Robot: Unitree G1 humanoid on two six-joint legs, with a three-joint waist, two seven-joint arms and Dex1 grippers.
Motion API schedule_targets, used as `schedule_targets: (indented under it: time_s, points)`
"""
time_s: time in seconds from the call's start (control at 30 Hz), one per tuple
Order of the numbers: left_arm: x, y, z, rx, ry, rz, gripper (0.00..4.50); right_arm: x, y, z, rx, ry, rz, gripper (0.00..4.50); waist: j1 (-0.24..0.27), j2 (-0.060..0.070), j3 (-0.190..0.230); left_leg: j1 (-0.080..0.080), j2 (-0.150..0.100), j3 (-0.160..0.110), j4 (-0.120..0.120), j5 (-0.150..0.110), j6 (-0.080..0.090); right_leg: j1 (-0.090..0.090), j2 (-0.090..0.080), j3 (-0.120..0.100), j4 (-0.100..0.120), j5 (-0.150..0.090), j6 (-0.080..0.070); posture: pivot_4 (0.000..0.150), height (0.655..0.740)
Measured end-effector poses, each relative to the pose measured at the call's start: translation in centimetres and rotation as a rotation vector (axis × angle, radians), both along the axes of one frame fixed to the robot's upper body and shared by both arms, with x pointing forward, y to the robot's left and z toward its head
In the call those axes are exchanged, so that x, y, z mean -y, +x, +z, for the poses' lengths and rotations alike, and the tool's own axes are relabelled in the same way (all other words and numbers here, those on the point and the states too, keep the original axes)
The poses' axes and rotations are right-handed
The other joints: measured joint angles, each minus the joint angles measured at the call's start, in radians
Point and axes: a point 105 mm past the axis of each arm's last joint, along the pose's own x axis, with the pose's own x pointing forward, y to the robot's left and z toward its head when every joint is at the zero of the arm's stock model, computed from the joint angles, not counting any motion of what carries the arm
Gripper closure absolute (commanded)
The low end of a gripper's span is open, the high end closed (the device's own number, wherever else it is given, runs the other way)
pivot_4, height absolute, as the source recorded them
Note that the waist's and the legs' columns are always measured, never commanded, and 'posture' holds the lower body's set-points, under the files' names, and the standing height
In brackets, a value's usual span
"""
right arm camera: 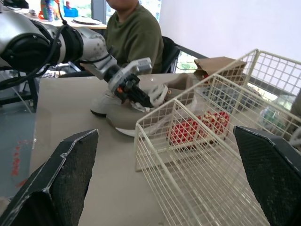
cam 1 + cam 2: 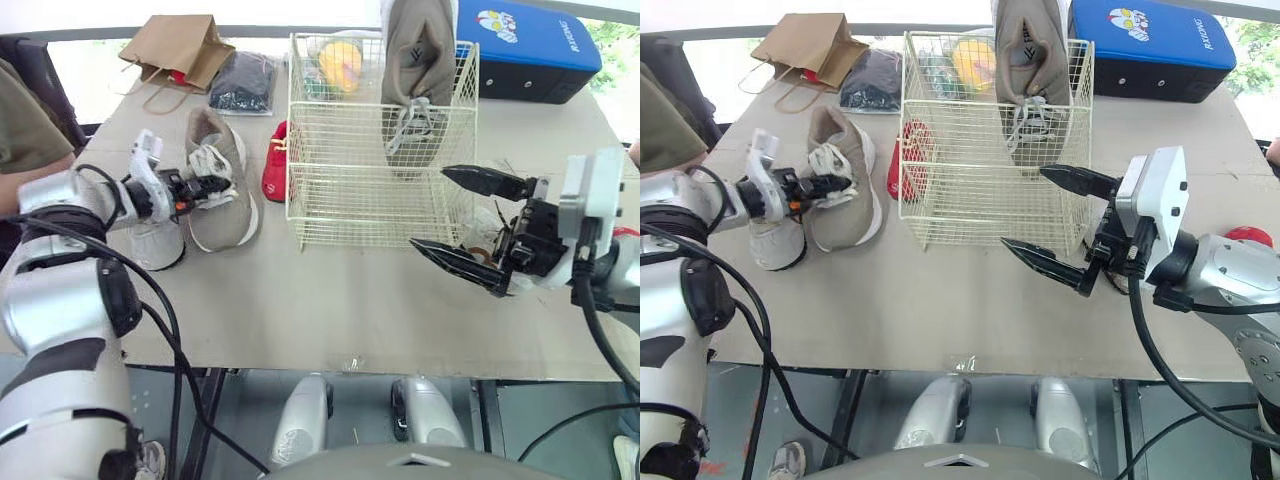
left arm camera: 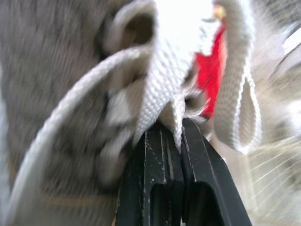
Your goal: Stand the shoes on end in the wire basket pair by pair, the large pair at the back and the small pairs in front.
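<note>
Left of the cream wire basket (image 2: 290, 150), a beige knit trainer (image 2: 228, 205) lies on its sole on the tan table top (image 2: 350, 300). Its long axis runs away from the robot, roughly parallel to the basket's left wall. The left gripper (image 2: 215, 185) reaches across it from the outer side, and its black fingers (image 3: 155, 179) are pinched tight on a white lace (image 3: 160, 80) over the tongue. That places the basket just beyond the trainer, on the side opposite the left arm. By my reading the lift must swing the shoe inward over the rim and tip it upright, and a grip on lace alone may let it dangle and twist.

A matching beige trainer (image 2: 418, 70) already stands on end at the basket's back right, so the free space at the back is beside it. The right gripper (image 2: 470, 225) hangs near the basket's front right corner, spread wide with nothing between its fingers, well apart from the lying trainer, so the left arm is the nearer one.

A small red shoe (image 2: 274, 165) rests just beside the basket's left wall, and a pale grey-white shoe (image 2: 775, 245) lies partly under the left arm. Something yellow (image 2: 340, 62) sits in the basket's back left. Farther back are a brown paper bag (image 2: 180, 45), a dark packet (image 2: 240, 80) and a blue padded case (image 2: 530, 40). A person in an olive top (image 1: 136, 33) sits at the table's left.
</note>
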Motion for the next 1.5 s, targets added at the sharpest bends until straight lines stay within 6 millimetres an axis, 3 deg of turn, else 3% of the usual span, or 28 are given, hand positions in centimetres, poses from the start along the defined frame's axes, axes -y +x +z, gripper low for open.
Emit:
schedule_targets:
  time_s: [0.07, 0.17, 0.27, 0.33, 0.37, 0.43, 0.57, 0.63, 0.9, 1.03, 1.17, 1.3, 1.4, 1.5]
  points:
    - [-0.4, 0.3, 2.7, 0.11, -0.032, 0.037, 4.46, 0.3, 0.2, -0.3, -0.013, 0.009, -0.021, 0.03, -0.002, -0.003, 0.002, 0.0, 0.0, 0.0, 0.0, 0.0, 0.0, 0.0, 0.0, 0.0, 0.0, 0.0, 0.0, 0.15, 0.74]
    - [0.2, 0.7, 8.5, 0.335, -0.054, 0.078, 4.46, 0.5, 0.3, -0.5, -0.027, 0.02, -0.033, 0.03, 0.001, -0.004, 0.002, -0.001, 0.0, 0.001, 0.0, 0.0, 0.0, 0.0, -0.001, 0.0, -0.001, 0.0, 0.0, 0.15, 0.74]
    - [4.1, 0.8, 13.7, 0.622, -0.037, 0.079, 4.46, 0.8, 0.8, -0.5, -0.032, 0.046, -0.056, 0.03, 0.017, -0.005, 0.003, -0.003, 0.0, -0.001, 0.002, 0.0, -0.001, 0.0, -0.002, -0.002, -0.002, 0.0, 0.0, 0.15, 0.74]
    - [5.9, 0.6, 16.1, 0.745, -0.067, 0.1, 4.46, 1.0, 1.1, -0.4, -0.019, 0.054, -0.079, 0.03, 0.021, -0.005, 0.003, -0.003, -0.001, -0.001, 0.002, 0.0, -0.001, -0.001, -0.002, -0.001, -0.002, 0.0, 0.0, 0.15, 0.74]
    - [8.1, 0.2, 18.6, 0.868, -0.068, 0.115, 4.46, 1.5, 1.4, 0.0, 0.005, 0.068, -0.125, 0.03, 0.024, -0.005, 0.003, -0.003, -0.001, -0.001, 0.002, 0.001, -0.003, -0.001, -0.001, -0.001, -0.002, 0.0, 0.0, 0.15, 0.74]
    - [9.6, -0.3, 19.9, 0.94, -0.048, 0.1, 4.46, 1.9, 1.6, 0.1, 0.014, 0.075, -0.151, 0.03, 0.025, -0.005, 0.003, -0.003, -0.001, 0.0, 0.001, 0.002, -0.003, -0.001, -0.001, 0.0, -0.002, 0.0, 0.0, 0.15, 0.74]
    - [15.9, -1.7, 21.9, 1.172, -0.024, -0.009, 4.46, 2.7, 1.7, 0.0, 0.038, 0.076, -0.242, 0.03, 0.028, -0.005, 0.003, -0.003, -0.001, 0.001, 0.001, 0.002, -0.004, -0.001, -0.001, 0.0, -0.003, 0.0, 0.0, 0.15, 0.74]
    - [16.9, -1.3, 22.2, 1.188, -0.047, -0.039, 4.46, 2.8, 1.2, 0.2, 0.06, 0.075, -0.269, 0.03, 0.018, -0.005, 0.003, -0.002, -0.001, 0.001, 0.001, 0.0, -0.001, -0.001, 0.0, 0.001, -0.002, 0.0, 0.0, 0.15, 0.74]
    - [17.6, -0.8, 25.4, 1.239, -0.118, -0.129, 4.46, 2.8, 0.2, 0.4, 0.095, 0.081, -0.342, 0.03, 0.0, -0.004, 0.003, -0.001, -0.001, 0.002, 0.0, 0.0, 0.0, -0.001, 0.0, 0.001, -0.003, 0.0, 0.0, 0.15, 0.74]
    - [16.9, -0.5, 25.4, 1.212, -0.126, -0.158, 4.46, 2.8, 0.1, 0.4, 0.099, 0.083, -0.36, 0.03, -0.003, -0.004, 0.003, -0.001, -0.001, 0.001, 0.0, 0.0, 0.0, -0.001, 0.0, 0.001, -0.003, 0.0, 0.0, 0.15, 0.74]
    - [13.0, 0.1, 25.3, 1.073, -0.215, -0.145, 4.46, 2.7, 0.1, 0.4, 0.096, 0.09, -0.363, 0.03, -0.012, -0.004, 0.004, -0.001, 0.0, 0.001, 0.0, 0.0, 0.0, -0.001, 0.0, 0.001, -0.002, 0.0, 0.0, 0.15, 0.74]
    - [9.6, -1.4, 26.7, 1.038, -0.235, -0.189, 4.46, 2.1, 0.3, 0.4, 0.086, 0.093, -0.318, 0.03, -0.021, -0.004, 0.005, -0.001, 0.0, 0.001, -0.001, 0.0, 0.0, -0.001, 0.0, 0.001, -0.002, 0.0, 0.0, 0.15, 0.74]
    - [8.4, -2.2, 27.0, 1.05, -0.181, -0.214, 4.46, 2.0, 0.8, 0.3, 0.073, 0.095, -0.294, 0.03, -0.017, -0.004, 0.005, -0.001, 0.0, 0.001, -0.001, 0.0, 0.0, -0.001, 0.0, 0.001, -0.003, 0.0, 0.0, 0.15, 0.74]
    - [8.2, -1.3, 24.6, 0.981, -0.073, -0.25, 4.46, 1.6, 1.2, 0.3, 0.065, 0.1, -0.259, 0.03, -0.008, -0.004, 0.005, -0.001, 0.0, 0.001, -0.001, 0.0, 0.0, -0.001, 0.0, 0.001, -0.002, 0.0, 0.0, 0.15, 0.74]
